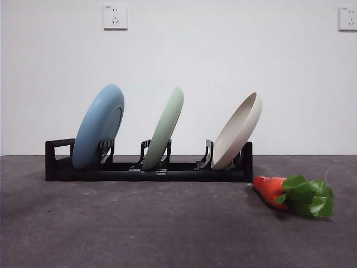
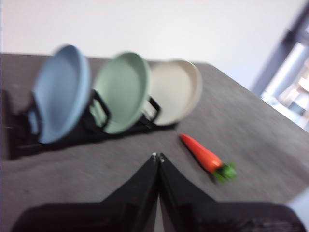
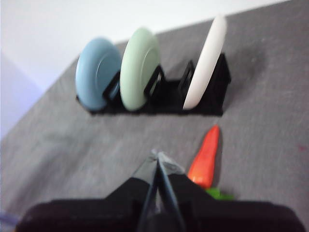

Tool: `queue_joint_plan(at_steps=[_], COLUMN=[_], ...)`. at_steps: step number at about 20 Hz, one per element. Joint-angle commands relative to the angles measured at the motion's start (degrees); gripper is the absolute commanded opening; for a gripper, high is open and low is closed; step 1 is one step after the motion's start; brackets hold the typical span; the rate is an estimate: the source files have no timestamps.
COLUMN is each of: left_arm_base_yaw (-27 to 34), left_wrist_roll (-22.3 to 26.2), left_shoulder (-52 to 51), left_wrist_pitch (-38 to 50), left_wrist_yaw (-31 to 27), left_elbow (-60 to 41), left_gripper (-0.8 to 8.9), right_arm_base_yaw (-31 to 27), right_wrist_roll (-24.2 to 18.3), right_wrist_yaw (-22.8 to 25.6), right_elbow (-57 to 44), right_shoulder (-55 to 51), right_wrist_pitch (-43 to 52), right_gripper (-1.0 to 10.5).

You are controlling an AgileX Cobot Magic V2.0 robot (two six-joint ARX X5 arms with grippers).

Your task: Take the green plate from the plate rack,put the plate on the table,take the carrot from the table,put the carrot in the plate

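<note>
The green plate [image 1: 165,130] stands on edge in the middle slot of the black plate rack [image 1: 148,170], between a light blue plate [image 1: 99,126] and a beige plate [image 1: 237,132]. The carrot [image 1: 294,195] lies on the table [image 1: 139,229] to the right of the rack, leaves pointing right. My left gripper [image 2: 157,156] is shut and empty, held back from the rack [image 2: 29,140], the green plate [image 2: 123,92] and the carrot [image 2: 207,154]. My right gripper [image 3: 157,157] is shut and empty, held well above and back from the carrot [image 3: 205,157], facing the green plate [image 3: 140,67]. Neither arm shows in the front view.
Two wall sockets [image 1: 115,17] sit high on the white wall behind the table. The table's far edge [image 2: 251,92] runs beyond the beige plate [image 2: 176,89] in the left wrist view.
</note>
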Motion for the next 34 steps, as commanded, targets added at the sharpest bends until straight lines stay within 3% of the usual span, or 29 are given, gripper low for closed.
queue_joint_plan(at_steps=[1, 7, 12, 13, 14, 16, 17, 23, 30, 34], left_arm_base_yaw=[0.15, 0.13, 0.09, 0.09, 0.09, 0.07, 0.04, -0.68, -8.68, -18.64], left_wrist_roll=[5.03, 10.01, 11.50, 11.32, 10.93, 9.81, 9.84, 8.98, 2.97, 0.98], left_shoulder=[2.73, 7.89, 10.69, 11.10, 11.45, 12.24, 12.59, 14.75, 27.78, 41.03], left_wrist_pitch=[-4.90, -15.10, -20.52, -20.57, -20.70, -20.79, -20.83, -18.34, -2.45, 9.18], left_wrist_yaw=[3.82, 9.27, 10.45, 10.47, 10.25, 10.32, 10.38, 10.51, 11.26, -0.55], left_elbow=[4.26, 11.91, 15.61, 15.74, 15.76, 15.76, 15.74, 15.78, 19.69, 24.13], left_gripper=[-0.08, -0.08, 0.03, 0.47, 1.98, 6.21, 6.61, 6.60, 6.60, 6.60], right_arm_base_yaw=[0.61, 2.38, 2.99, 2.99, 2.99, 2.99, 2.99, 2.99, 2.99, 2.99], right_wrist_roll=[-6.97, -12.57, -14.19, -14.16, -14.01, -13.49, -13.33, -13.09, -13.09, -13.05], right_wrist_yaw=[-0.70, -0.63, -0.52, -0.52, -0.42, -0.37, -0.37, -0.39, -0.37, -0.37], right_elbow=[6.45, 16.26, 18.05, 18.05, 18.05, 18.05, 18.05, 18.05, 18.05, 18.05], right_shoulder=[3.72, 9.90, 11.30, 11.30, 11.30, 11.30, 11.30, 11.30, 11.67, 12.13], right_wrist_pitch=[-8.57, -23.32, -27.61, -27.58, -27.58, -27.61, -27.61, -27.61, -27.61, -27.61], right_gripper=[-0.1, -0.1, 0.1, 0.5, 2.1, 6.2, 6.6, 6.6, 6.6, 6.6])
